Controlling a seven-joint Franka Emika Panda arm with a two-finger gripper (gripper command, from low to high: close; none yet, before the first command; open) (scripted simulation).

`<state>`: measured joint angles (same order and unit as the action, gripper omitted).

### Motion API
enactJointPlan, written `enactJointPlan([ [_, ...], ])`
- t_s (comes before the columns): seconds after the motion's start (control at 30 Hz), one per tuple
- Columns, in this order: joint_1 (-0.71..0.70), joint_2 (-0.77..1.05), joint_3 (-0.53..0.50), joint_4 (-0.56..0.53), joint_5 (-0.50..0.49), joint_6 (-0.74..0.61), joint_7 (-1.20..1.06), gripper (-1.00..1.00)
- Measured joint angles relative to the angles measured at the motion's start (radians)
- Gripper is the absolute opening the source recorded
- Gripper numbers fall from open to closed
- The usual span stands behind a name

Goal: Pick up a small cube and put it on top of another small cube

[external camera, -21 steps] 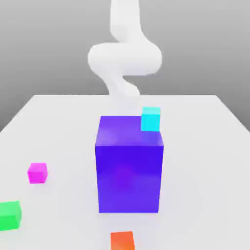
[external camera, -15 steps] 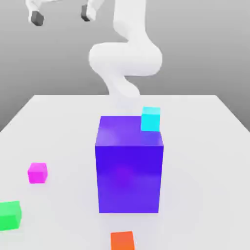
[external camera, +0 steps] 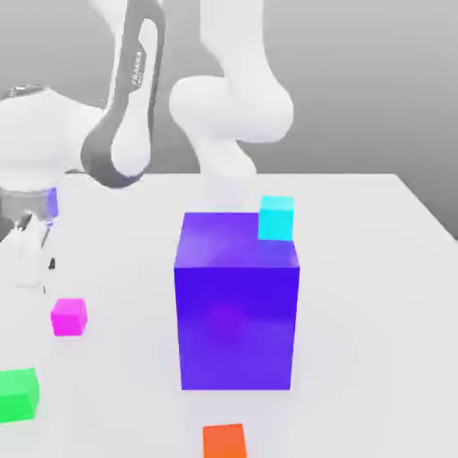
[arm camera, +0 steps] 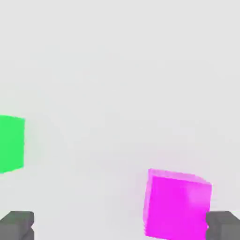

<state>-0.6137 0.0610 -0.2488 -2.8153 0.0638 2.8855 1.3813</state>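
Observation:
The small cube [external camera: 69,317], bright magenta, rests on the white table [external camera: 358,268] at the exterior view's left. In the hand view the small cube [arm camera: 177,205] lies on the table close to one fingertip [arm camera: 223,225]. My gripper [external camera: 34,268] hangs low over the table, just behind and left of the magenta cube in the exterior view. The gripper [arm camera: 119,227] is open, its fingers far apart and holding nothing.
A big blue-violet block [external camera: 237,300] stands mid-table with a cyan cube [external camera: 276,217] at its far right top corner. A green cube [external camera: 18,394] [arm camera: 11,144] sits front left and an orange-red cube [external camera: 224,441] at the front edge.
The arm has swung down from high above to the exterior view's left, bringing the hand low near the magenta cube. No cube has moved.

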Motion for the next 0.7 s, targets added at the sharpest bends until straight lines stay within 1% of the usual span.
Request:
enactJointPlan([
  [0.1, -0.051, 0.110, 0.073, 0.014, 0.105, 0.084, -0.069, 0.00],
  [0.17, -0.111, 0.182, 0.143, 0.028, 0.148, 0.141, -0.101, 0.00],
  [0.2, -0.140, 0.217, 0.174, 0.035, 0.160, 0.170, -0.111, -1.00],
  [0.37, -0.140, 0.217, 0.174, 0.035, 0.158, 0.172, -0.109, -1.00],
  [0.4, -0.155, 0.235, 0.190, 0.039, 0.164, 0.186, -0.115, -1.00],
  [0.47, -0.133, 0.204, 0.166, 0.032, 0.155, 0.160, -0.107, -1.00],
  [0.6, -0.081, 0.071, 0.087, 0.004, 0.042, 0.056, -0.022, -1.00],
  [0.67, -0.080, 0.004, 0.072, -0.005, -0.017, -0.001, 0.019, -1.00],
  [0.7, -0.070, -0.002, 0.076, 0.015, -0.025, -0.026, 0.020, -1.00],
])
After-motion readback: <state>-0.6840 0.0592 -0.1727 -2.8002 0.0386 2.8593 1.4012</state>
